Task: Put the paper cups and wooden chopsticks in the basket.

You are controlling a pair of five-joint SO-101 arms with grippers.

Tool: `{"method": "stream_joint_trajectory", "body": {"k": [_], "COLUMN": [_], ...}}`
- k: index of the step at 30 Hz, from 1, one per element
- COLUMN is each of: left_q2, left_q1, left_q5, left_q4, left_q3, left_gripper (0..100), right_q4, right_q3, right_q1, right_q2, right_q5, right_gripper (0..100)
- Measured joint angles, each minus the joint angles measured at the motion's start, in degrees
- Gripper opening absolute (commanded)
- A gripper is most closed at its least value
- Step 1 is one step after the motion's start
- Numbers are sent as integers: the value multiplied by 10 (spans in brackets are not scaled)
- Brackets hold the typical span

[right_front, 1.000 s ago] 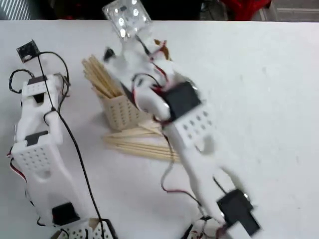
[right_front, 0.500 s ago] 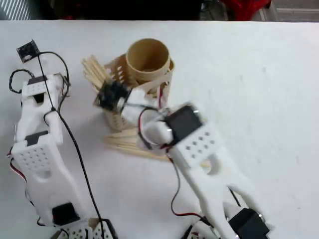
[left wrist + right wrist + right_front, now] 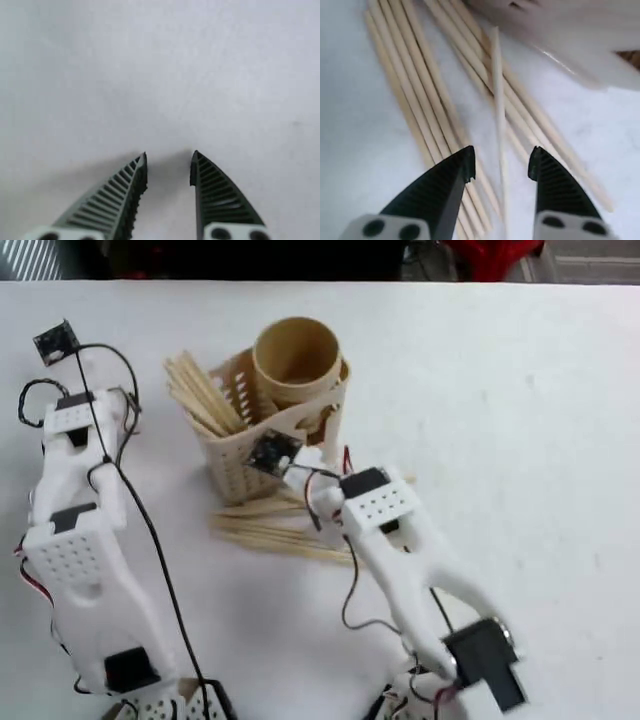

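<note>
Wooden chopsticks lie loose beside a basket that holds a paper cup

At the far left of the high view, the white left arm sits folded on the white table. Its wrist view shows the left gripper with dark ribbed fingers a little apart, holding nothing, over bare table surface.

Toward the middle stands a cream plastic lattice basket. A bundle of pale wooden chopsticks leans out of its left corner. A tan paper cup stands upright inside it, mouth open to the camera.

Just in front of the basket, a loose spread of wooden chopsticks lies flat on the table. The white right arm extends over the right end of that spread.

In the right wrist view, the right gripper has its black fingers apart, low over the spread. One single stick runs between the two tips. Whether the tips touch any stick cannot be made out.
</note>
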Motion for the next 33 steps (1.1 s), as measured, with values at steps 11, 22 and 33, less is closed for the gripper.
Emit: {"method": "stream_joint_trajectory", "body": {"k": [11, 22, 33], "left_q2": [0, 0, 0], "left_q1": [0, 0, 0], "left_q5": [0, 0, 0], "left_q4": [0, 0, 0], "left_q3": [0, 0, 0], "left_gripper": [161, 161, 161], "right_q4": [-40, -49, -23], "right_q3": [-9, -12, 40], "right_q1": [8, 18, 39], "right_q2": [77, 91, -18], "right_q5": [2, 5, -25], "right_gripper": [118, 23, 23]}}
